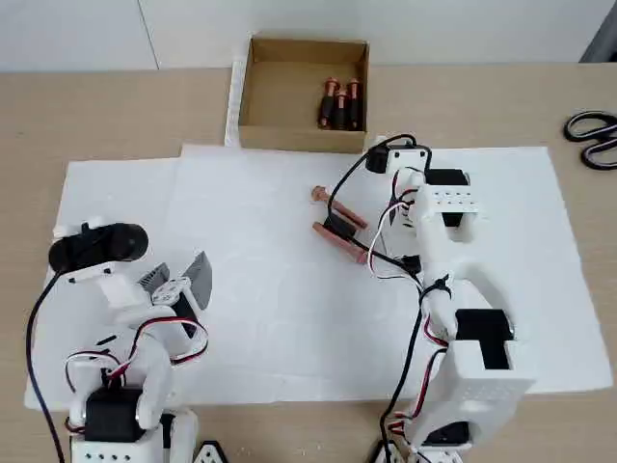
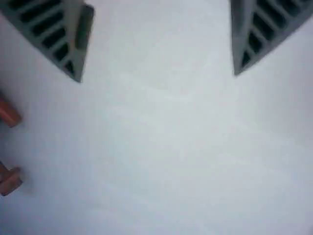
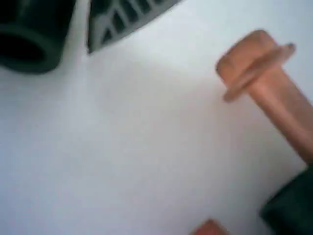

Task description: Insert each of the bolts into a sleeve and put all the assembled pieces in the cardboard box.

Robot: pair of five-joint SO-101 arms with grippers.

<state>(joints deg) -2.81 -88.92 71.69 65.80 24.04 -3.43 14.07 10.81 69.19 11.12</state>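
- High view: the cardboard box (image 1: 246, 96) sits at the far edge of the white sheet (image 1: 270, 328). A small bunch of assembled pieces (image 1: 342, 104) lies against its right wall.
- Two loose copper bolts (image 1: 321, 231) lie side by side on the sheet, a little in front of the box. The right claw (image 1: 345, 230) is down right at them. I honestly can't tell if it's gripping one or just resting there.
- The left claw (image 1: 180, 277) is near the lower-left part of the sheet, spread wide with nothing in it, well apart from the bolts.
- Scissors (image 1: 593, 135) sit on the bare tabletop (image 1: 96, 106), way off at the far right.
- Left wrist view: the left claw is gaping open over plain white sheet, with nothing between its sides. Two copper bolt ends poke in at the edge.
- Right wrist view: a close-up of a bolt with a flanged head lying on the sheet. A black sleeve (image 3: 29, 41) with an open end sits apart from it. No clue from here about the grip either.
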